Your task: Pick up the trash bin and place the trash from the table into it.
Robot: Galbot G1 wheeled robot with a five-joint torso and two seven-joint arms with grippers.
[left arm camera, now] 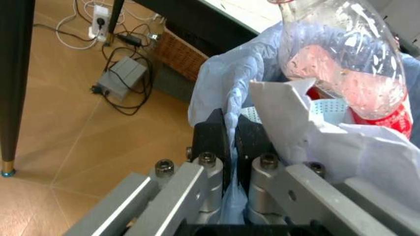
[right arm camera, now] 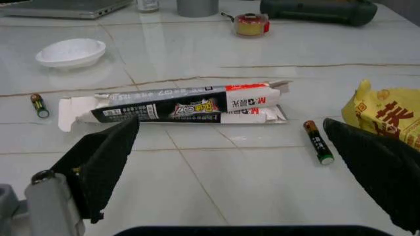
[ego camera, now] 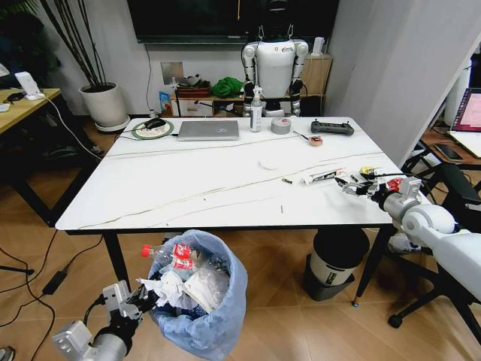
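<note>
Trash bin [ego camera: 204, 301] rim clamped by left gripper [left arm camera: 231, 135], right gripper [right arm camera: 229, 162] jaws apart over table [ego camera: 195, 180] edge

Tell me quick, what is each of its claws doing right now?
Left gripper: shut on the blue bag at the rim of the trash bin.
Right gripper: open, holding nothing, over the flattened carton on the table.

head: high, facing table [ego camera: 225, 180] | left wrist: close on bin [left arm camera: 223, 83] | right wrist: low over tabletop

The trash bin [ego camera: 203, 301] sits before the table [ego camera: 188, 188] (bottle [ego camera: 169, 256] inside).
</note>
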